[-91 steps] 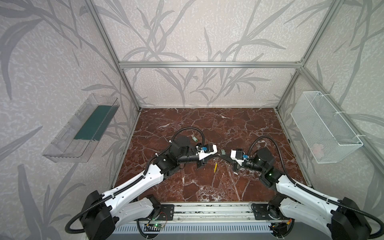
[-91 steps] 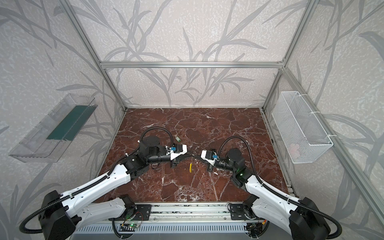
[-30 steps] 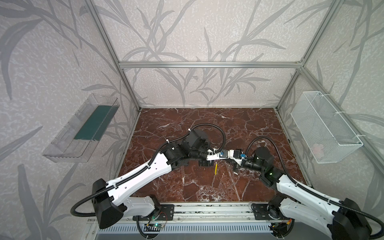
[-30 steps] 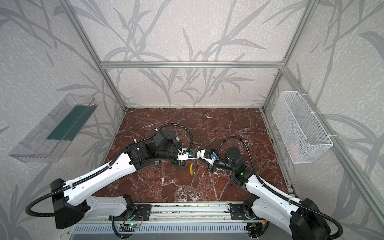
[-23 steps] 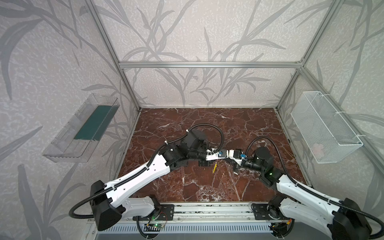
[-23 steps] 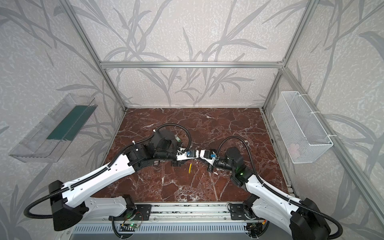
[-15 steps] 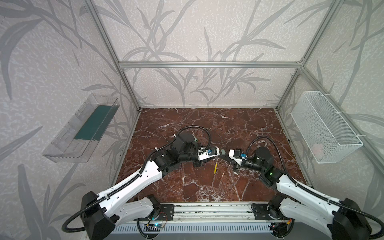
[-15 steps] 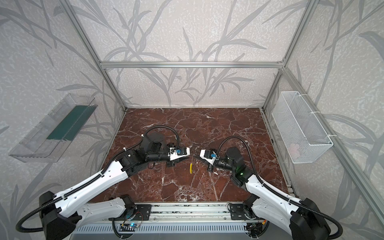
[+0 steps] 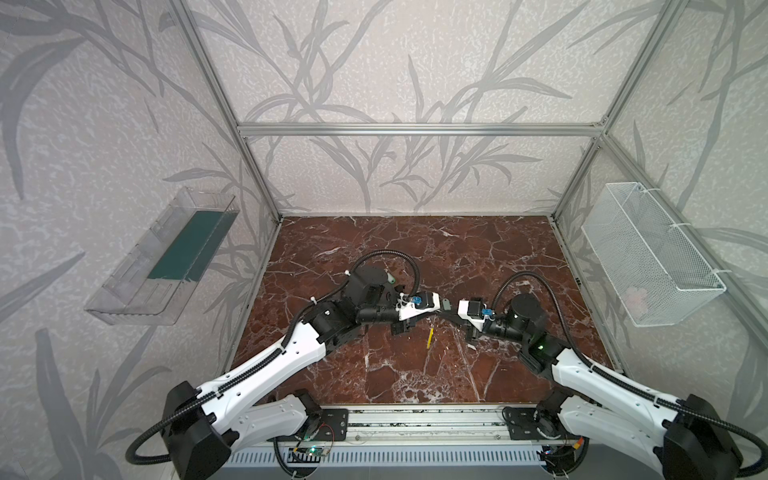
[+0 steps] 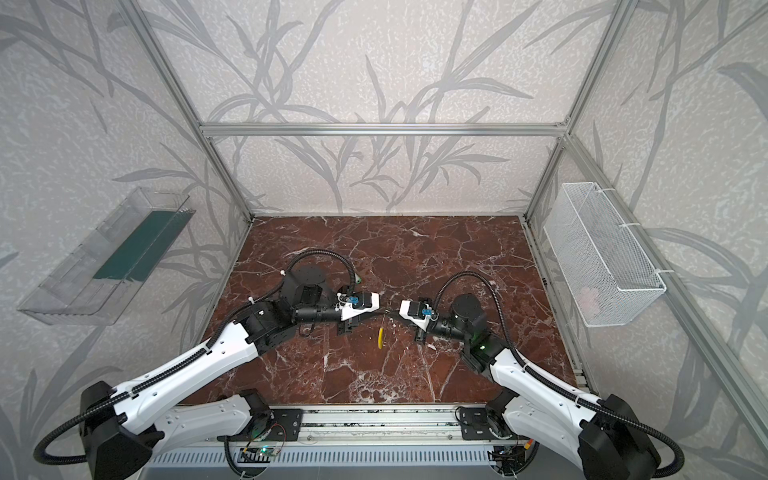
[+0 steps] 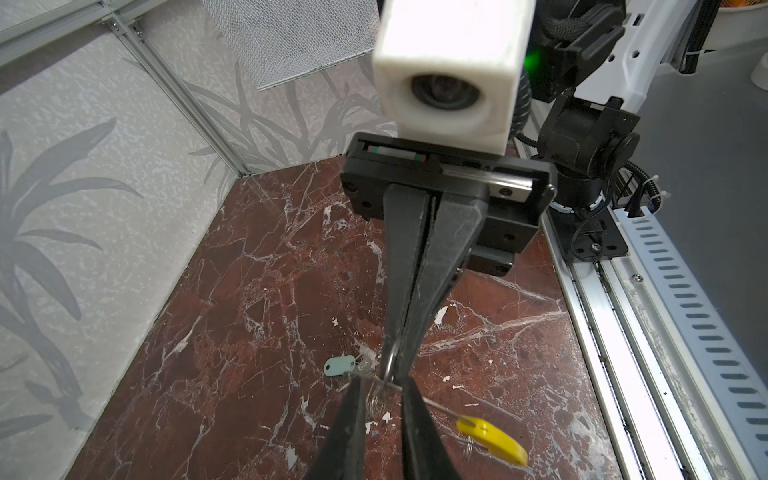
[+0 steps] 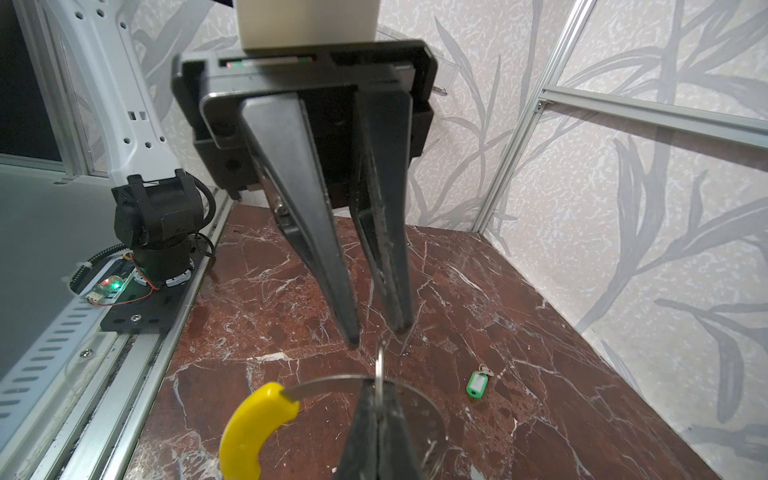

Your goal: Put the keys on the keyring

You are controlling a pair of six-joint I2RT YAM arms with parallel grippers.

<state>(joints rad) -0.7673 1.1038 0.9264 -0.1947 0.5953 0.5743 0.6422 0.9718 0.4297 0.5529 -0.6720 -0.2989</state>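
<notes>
**Ring held above marble floor**

Over the red marble floor point(image 9: 415, 374), the right gripper point(image 11: 397, 365) pinches the keyring point(image 12: 249, 424). The left gripper point(image 12: 377, 336) faces it, jaws slightly apart. 1 key point(image 11: 338, 366) shows beside their tips, a 2nd key point(image 12: 476, 384) farther back. Leaf-patterned walls point(image 9: 415, 166) enclose everything.

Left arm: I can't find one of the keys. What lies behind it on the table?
A green-headed key lies on the marble table just behind the left arm. In a top view the arm's cable overlaps its edge; the tabletop beneath the arm is hidden.
</notes>
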